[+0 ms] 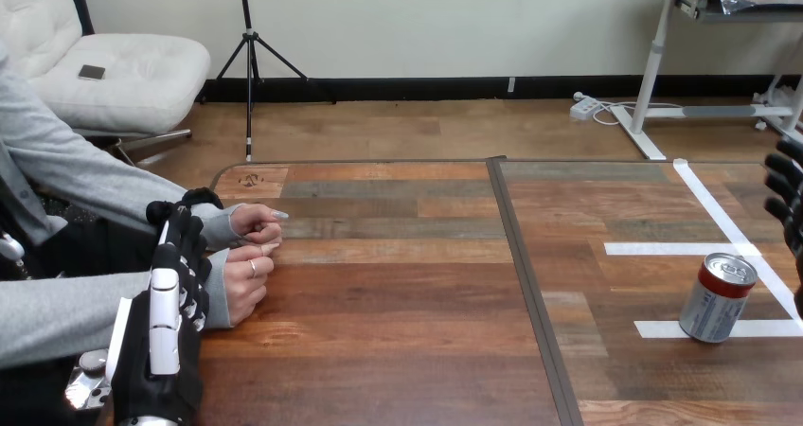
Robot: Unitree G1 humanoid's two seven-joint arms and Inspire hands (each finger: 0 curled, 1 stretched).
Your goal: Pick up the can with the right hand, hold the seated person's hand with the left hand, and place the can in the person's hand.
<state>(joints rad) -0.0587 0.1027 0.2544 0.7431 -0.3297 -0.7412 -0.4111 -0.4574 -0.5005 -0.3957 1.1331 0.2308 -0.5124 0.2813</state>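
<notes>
One can (717, 296) upright near tabletop (398, 350) right edge; two person's hands (244, 284) at left edge. Left hand (156, 350) nearly straight, laid over their wrists; right hand (788, 194) mostly spread.

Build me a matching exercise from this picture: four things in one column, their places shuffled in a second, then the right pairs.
Things
1. red-and-silver metal can
2. black-and-white robot left hand
3. black robot right hand
4. person's two hands

Places
A. view's lower left, beside the person's hands
B. resting on the wooden table near its left edge
C. standing on white tape, table's right part
D. view's right edge, above the can

Pairs: 1-C, 2-A, 3-D, 4-B
</notes>
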